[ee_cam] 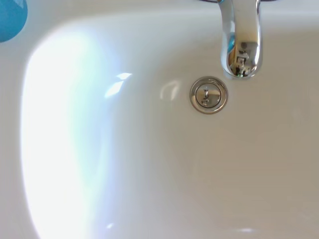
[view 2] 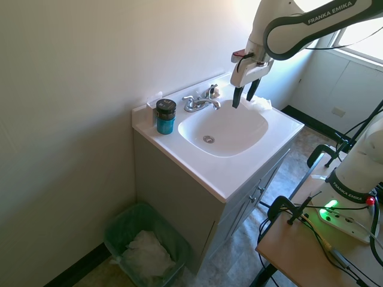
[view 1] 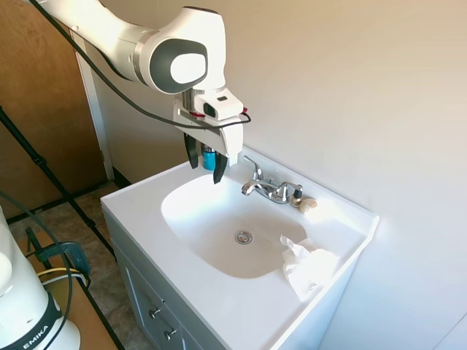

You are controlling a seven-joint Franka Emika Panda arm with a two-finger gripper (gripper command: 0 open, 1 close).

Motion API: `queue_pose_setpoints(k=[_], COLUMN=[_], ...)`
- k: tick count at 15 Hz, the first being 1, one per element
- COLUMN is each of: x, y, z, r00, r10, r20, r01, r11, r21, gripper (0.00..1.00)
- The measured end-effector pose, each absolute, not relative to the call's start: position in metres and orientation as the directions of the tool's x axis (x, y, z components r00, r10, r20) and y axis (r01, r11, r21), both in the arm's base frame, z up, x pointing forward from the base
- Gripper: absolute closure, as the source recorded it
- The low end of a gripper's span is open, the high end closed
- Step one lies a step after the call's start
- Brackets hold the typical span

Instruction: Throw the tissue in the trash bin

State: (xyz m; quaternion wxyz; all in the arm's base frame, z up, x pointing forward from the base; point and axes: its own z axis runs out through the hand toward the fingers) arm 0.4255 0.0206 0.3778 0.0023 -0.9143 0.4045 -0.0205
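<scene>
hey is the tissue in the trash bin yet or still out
Still out. The tissue lies crumpled on the sink counter's corner; the trash bin stands on the floor.

First exterior: high, close, off the front corner of the white moulded vanity sink (view 1: 219, 306), chrome faucet (view 1: 268, 189) at 1 o'clock. Second exterior: farther back, opposite side, same sink (view 2: 230, 173). Wrist: straight down, close on chrome drain (ee_cam: 209, 94).

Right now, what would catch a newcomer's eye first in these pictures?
The open claw hanging empty above the white sink, near the chrome faucet. Next, the crumpled tissue lying on the counter at the basin's edge. The green trash bin stands on the floor beside the vanity, already holding white paper.
</scene>
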Motion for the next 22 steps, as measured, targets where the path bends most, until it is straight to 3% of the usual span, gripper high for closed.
queue_pose_setpoints(k=[3, 9, 16, 22], x=[0.427, 0.456, 0.469, 0.503], y=[0.012, -0.094, -0.207, -0.234], z=[0.378, 0.386, 0.328, 0.280], r00=[0.662, 0.516, 0.313, 0.242], r10=[-0.748, -0.851, -0.946, -0.969], r20=[0.040, 0.099, 0.082, 0.048], r01=[-0.748, -0.853, -0.948, -0.970], r11=[-0.663, -0.521, -0.317, -0.243], r21=[-0.017, -0.034, -0.037, -0.020], gripper=[0.00, 0.00, 0.00, 0.00])
